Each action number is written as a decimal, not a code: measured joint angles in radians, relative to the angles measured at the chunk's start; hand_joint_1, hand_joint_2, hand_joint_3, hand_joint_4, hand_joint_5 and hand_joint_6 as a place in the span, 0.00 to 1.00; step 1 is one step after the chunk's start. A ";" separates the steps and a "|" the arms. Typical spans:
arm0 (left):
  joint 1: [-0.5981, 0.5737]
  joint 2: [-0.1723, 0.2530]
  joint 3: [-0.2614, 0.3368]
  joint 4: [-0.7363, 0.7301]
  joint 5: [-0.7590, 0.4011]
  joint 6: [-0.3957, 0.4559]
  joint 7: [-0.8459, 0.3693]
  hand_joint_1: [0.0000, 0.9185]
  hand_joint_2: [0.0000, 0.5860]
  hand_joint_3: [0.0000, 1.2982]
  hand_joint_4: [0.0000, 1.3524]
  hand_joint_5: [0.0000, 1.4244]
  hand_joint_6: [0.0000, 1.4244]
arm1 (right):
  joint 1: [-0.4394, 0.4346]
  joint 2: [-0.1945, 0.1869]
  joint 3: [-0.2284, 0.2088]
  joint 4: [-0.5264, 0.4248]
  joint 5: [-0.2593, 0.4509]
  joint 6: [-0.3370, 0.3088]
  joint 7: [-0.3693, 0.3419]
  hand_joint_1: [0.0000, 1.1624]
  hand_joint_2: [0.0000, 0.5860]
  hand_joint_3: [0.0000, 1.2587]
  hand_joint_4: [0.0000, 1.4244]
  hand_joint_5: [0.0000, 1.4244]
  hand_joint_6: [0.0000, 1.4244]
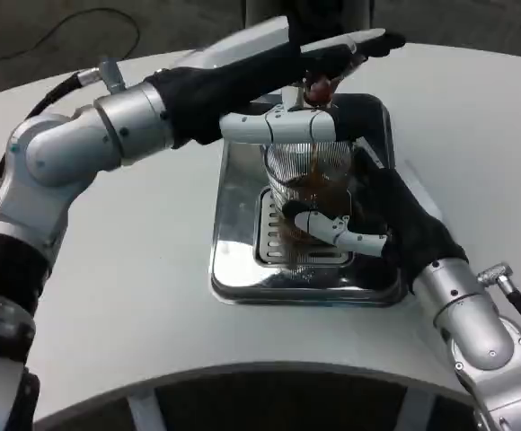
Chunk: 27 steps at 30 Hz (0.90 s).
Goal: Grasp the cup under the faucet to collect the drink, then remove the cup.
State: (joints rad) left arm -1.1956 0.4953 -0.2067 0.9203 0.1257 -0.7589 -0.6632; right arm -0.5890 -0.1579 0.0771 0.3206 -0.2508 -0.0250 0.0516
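A clear ribbed cup [304, 193] is held above the grille of a shiny metal drip tray [234, 269], under the faucet [319, 88]. A brown stream runs from the faucet into the cup, and brown drink shows in its lower half. My right hand [368, 220] comes in from the right and grips the cup, fingers wrapped across its front near the base. My left hand [332, 54] reaches across from the left and presses on the faucet's tap at the top, with one white finger lying along the cup's rim.
The tray sits in the middle of the round white table [126, 296]. The dispenser's body [310, 13] rises behind the tray. My left forearm [135, 126] spans the table's left half, above the tray's left edge. A black cable [54, 36] lies on the floor at far left.
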 measured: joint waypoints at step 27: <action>-0.012 0.012 0.001 0.025 0.001 -0.011 -0.001 0.00 0.23 0.06 0.00 0.05 0.03 | -0.069 0.069 0.031 0.104 -0.025 -0.009 -0.131 0.64 0.41 0.08 0.13 0.17 0.10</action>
State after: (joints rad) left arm -1.2079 0.5069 -0.2058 0.9457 0.1266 -0.7699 -0.6647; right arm -0.6581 -0.0888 0.1085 0.4246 -0.2760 -0.0341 -0.0795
